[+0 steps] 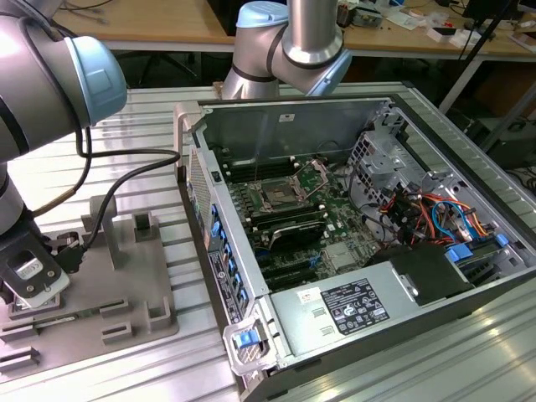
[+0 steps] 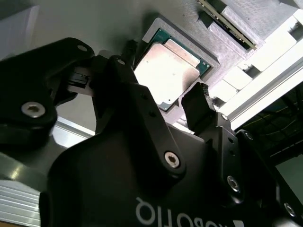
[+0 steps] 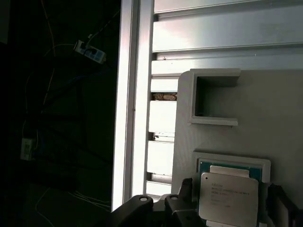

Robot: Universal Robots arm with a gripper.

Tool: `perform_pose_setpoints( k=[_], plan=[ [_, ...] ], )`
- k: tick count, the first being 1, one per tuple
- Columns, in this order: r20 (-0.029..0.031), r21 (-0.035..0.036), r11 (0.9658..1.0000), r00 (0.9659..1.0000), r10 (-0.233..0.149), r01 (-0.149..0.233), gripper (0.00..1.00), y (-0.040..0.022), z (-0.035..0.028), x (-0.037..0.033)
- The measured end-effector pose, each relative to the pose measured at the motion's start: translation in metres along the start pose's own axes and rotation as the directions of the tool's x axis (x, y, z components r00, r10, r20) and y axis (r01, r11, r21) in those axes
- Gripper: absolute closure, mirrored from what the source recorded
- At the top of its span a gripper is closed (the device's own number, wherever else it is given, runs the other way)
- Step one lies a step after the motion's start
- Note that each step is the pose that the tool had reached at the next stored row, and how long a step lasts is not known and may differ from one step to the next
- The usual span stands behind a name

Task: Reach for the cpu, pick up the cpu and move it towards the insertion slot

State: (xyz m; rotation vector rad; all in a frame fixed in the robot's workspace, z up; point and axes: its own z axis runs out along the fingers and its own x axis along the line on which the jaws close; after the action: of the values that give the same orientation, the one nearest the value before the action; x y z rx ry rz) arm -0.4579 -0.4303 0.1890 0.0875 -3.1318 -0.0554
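Lying in a grey tray (image 3: 277, 113) recess, the cpu (image 2: 168, 71) sits between the 2 jaws. They stand apart, flanking it.

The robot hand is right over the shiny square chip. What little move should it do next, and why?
Probably close the hand on the cpu. Its black fingers stand open on either side of the chip, which lies flat in its recess in the grey tray, not yet gripped. Squeezing gently would likely secure it for lifting.
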Motion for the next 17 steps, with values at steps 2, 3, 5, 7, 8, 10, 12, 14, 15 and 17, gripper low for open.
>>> perform_pose_setpoints(
  k=[2,3,5,7,8,10,12,14,15,17],
  plan=[
    [-0.0001,0.0000,1.0000,1.0000,0.000,0.000,0.37,0.0000,0.0000,0.0000],
    [0.0000,0.0000,1.0000,1.0000,0.000,0.000,0.44,0.0000,0.0000,0.0000],
    [-0.0001,0.0000,1.0000,1.0000,0.000,0.000,0.44,0.0000,0.0000,0.0000],
    [0.0000,0.0000,1.0000,1.0000,0.000,0.000,0.45,0.0000,0.0000,0.0000],
    [0.0000,0.0000,1.0000,1.0000,0.000,0.000,0.45,0.0000,0.0000,0.0000],
    [0.0000,0.0000,1.0000,1.0000,0.000,0.000,0.45,0.0000,0.0000,0.0000],
    [0.0003,-0.0001,1.0000,1.0000,0.000,0.000,0.45,0.0000,-0.0008,0.0000],
    [0.0000,0.0000,1.0000,1.0000,0.000,0.000,0.45,0.0002,-0.0042,0.0000],
    [0.0000,0.0000,1.0000,1.0000,0.000,0.000,0.45,0.0003,-0.0065,-0.0001],
    [0.0001,-0.0001,1.0000,1.0000,0.001,-0.001,0.45,0.0004,-0.0111,-0.0006]
  ],
)
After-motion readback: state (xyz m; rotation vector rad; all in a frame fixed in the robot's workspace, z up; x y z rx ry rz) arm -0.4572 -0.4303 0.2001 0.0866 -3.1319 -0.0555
